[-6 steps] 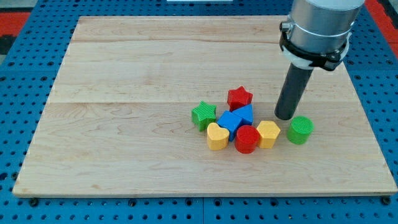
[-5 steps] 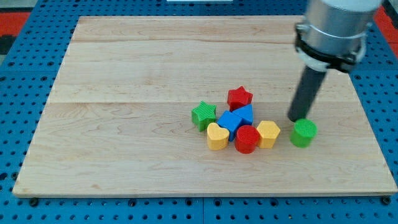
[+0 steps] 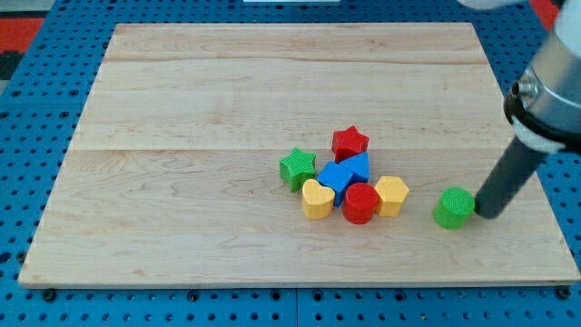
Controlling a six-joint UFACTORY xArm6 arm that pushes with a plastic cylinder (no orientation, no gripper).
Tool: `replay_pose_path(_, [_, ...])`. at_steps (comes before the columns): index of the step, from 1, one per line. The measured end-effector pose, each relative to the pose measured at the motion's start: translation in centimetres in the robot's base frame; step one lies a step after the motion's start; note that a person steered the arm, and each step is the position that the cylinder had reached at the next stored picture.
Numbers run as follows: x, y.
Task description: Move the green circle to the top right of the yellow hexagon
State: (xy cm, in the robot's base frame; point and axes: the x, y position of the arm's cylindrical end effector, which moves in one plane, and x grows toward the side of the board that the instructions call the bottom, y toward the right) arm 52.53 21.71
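The green circle (image 3: 453, 207) lies on the wooden board (image 3: 182, 109) at the lower right, apart from the other blocks. The yellow hexagon (image 3: 391, 194) sits to its left, at the right end of a cluster of blocks. My tip (image 3: 487, 214) is just right of the green circle, touching or nearly touching its right side. The dark rod slants up to the view's right edge.
The cluster left of the yellow hexagon holds a red circle (image 3: 360, 203), a yellow heart (image 3: 317, 199), two blue blocks (image 3: 344, 173), a red star (image 3: 349, 143) and a green star (image 3: 297, 167). The board's right edge is close to my tip.
My tip moved from the upper left of the green circle around to its right side. The green circle shifted slightly down and to the right.
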Motion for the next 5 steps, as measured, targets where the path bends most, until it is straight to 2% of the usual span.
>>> replay_pose_path(1, [-3.4,-2.3])
replay_pose_path(3, [-4.2,-1.7])
replay_pose_path(4, [0.7,2.3])
replay_pose_path(5, [0.8,6.3])
